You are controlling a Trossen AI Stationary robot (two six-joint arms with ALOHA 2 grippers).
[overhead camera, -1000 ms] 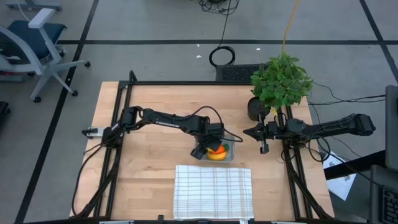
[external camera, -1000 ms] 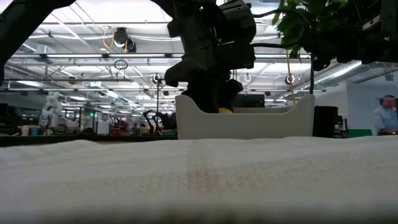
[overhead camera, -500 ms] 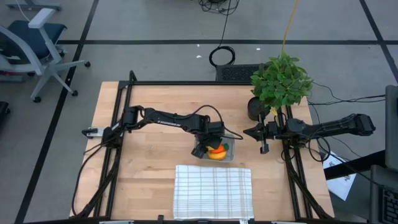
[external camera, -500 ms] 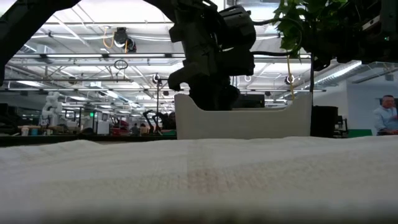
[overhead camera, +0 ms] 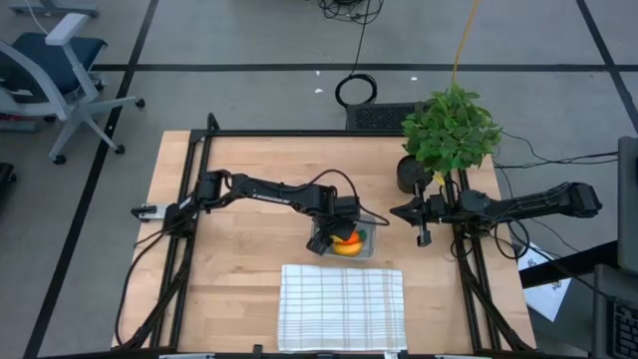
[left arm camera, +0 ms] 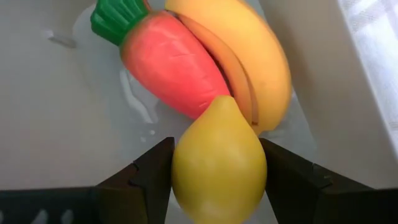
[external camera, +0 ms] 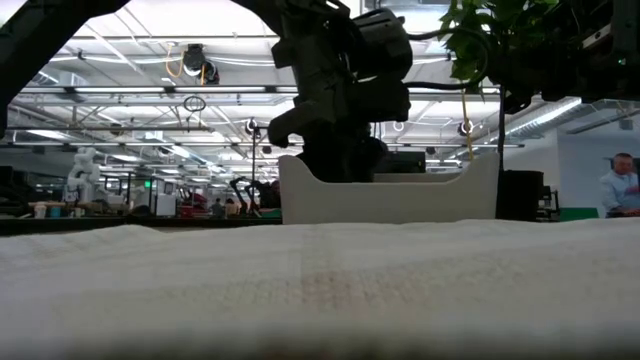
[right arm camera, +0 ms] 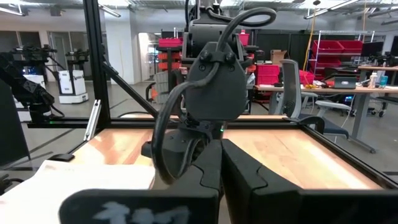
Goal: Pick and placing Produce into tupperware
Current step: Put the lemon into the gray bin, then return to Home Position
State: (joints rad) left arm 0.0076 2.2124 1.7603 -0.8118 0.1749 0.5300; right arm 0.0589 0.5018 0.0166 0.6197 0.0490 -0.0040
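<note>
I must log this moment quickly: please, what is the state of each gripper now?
Left gripper: closed on the yellow fruit, inside the tupperware beside the carrot and banana.
Right gripper: closed, holding nothing, near the table's right edge.

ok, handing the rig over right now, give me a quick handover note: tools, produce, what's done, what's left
Left tool: down inside the tupperware, shut on the small yellow fruit, not released yet.
Right tool: parked off to the right of the tupperware, near the potted plant, fingers shut, holding nothing.
Carrot and banana already lie side by side in the tupperware.
Done: two of three pieces placed.
Left: open the left tool to drop the fruit, then lift clear.
</note>
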